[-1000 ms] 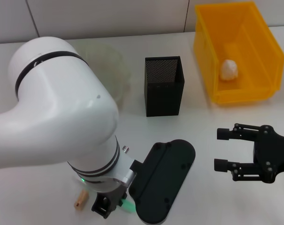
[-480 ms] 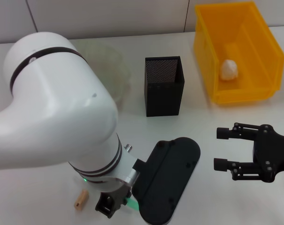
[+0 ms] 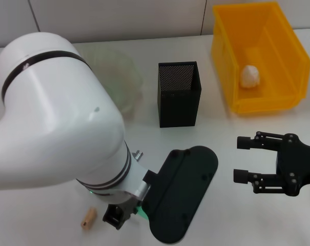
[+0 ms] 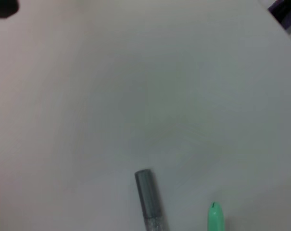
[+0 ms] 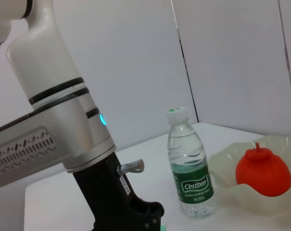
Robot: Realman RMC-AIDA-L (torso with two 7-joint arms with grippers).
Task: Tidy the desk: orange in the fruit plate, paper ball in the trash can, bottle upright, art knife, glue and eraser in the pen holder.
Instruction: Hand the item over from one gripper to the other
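The orange [image 5: 263, 168] lies in the pale green fruit plate [image 5: 227, 161], whose rim also shows behind my left arm [image 3: 121, 77]. Beside the plate the bottle [image 5: 191, 178] stands upright. The white paper ball [image 3: 250, 75] rests inside the yellow trash can [image 3: 224, 61]. The black mesh pen holder [image 3: 179, 94] stands mid-table. The tan eraser [image 3: 88, 218] lies near the front edge, just left of my left gripper [image 3: 115, 219], which is mostly hidden under its wrist. A grey stick [image 4: 147, 199] and a green stick [image 4: 215, 219] are held in that gripper, just above the table. My right gripper [image 3: 242, 159] hovers open and empty at the right.
My bulky white left arm [image 3: 57, 118] covers most of the table's left half and hides part of the plate. The black wrist housing [image 3: 183, 192] hangs over the front middle. Bare table lies between the pen holder and the right gripper.
My left arm has shifted a little: its elbow moved left and the wrist housing edged back and right. The eraser and the right gripper stayed put.
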